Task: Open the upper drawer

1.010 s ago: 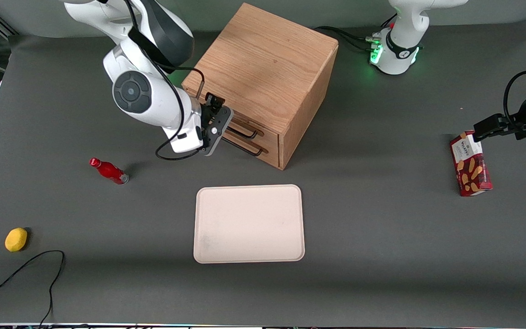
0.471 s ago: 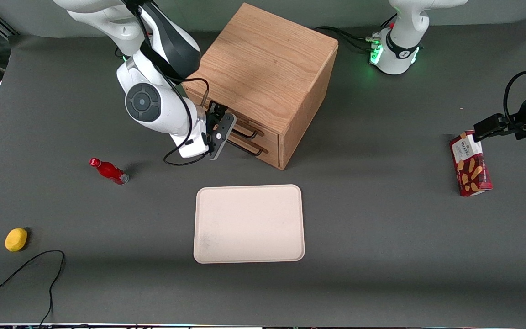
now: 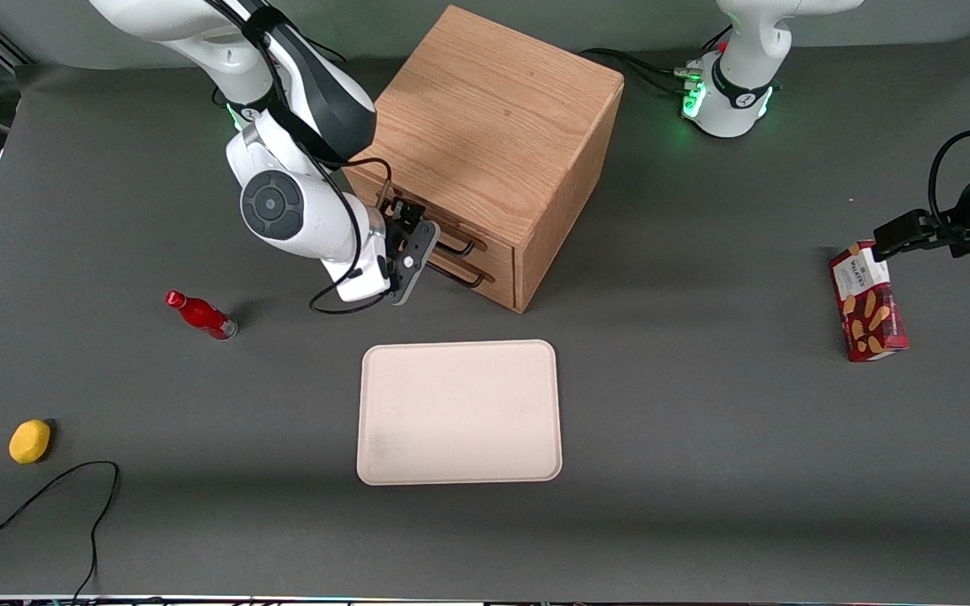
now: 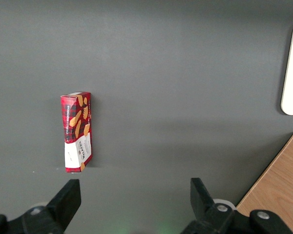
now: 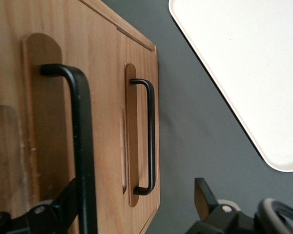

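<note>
The upper drawer (image 3: 443,231) sits closed at the top of the front face of the oak cabinet (image 3: 493,126), which stands farther from the front camera than the tray (image 3: 459,411), with its front turned toward the working arm's end of the table. Its long black wire bar handle (image 5: 83,151) stands off the wood on two short legs, and that bar is the only sensible place to take hold; the flat drawer face offers nothing to pinch. The lower drawer's handle (image 5: 149,136) looks the same and lies just beside it, so the two are easy to confuse. The gripper (image 5: 132,207) is right at the drawer fronts, its fingers (image 5: 63,204) spread, with the upper handle's bar passing just beside one of them; whether the bar sits fully between the fingers I cannot tell. I judge the drawer to be stiff and light, a shallow wooden box that should slide straight out with a steady pull square to the front. The thin round metal bar may be slippery, so a firm close around its middle seems safer than a hold near a leg. The cabinet itself looks heavy enough to stay put, though a skewed pull could drag it. Away from the cabinet, toward the working arm's end, lie a small red bottle (image 3: 200,314) and a yellow lemon (image 3: 29,441); a red shortbread box (image 4: 76,131) lies toward the parked arm's end.
</note>
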